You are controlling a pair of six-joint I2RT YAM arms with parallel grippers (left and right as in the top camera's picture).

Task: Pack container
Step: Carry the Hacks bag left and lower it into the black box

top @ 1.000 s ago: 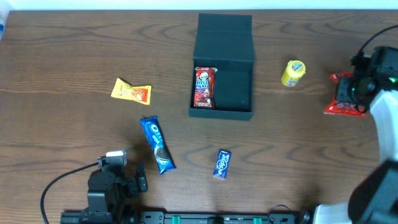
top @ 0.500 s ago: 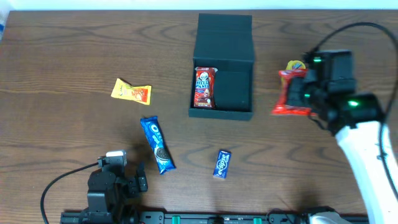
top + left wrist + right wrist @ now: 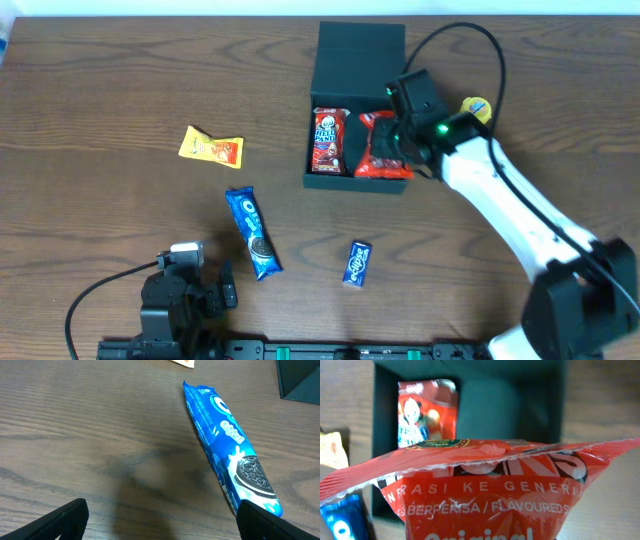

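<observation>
One thing matters now: our right gripper is clamped on the crinkly red foil snack packet, and the dark teal square rigid box sits straight below it, free half lined up lengthwise. Our left gripper gapes wide, far off.
</observation>
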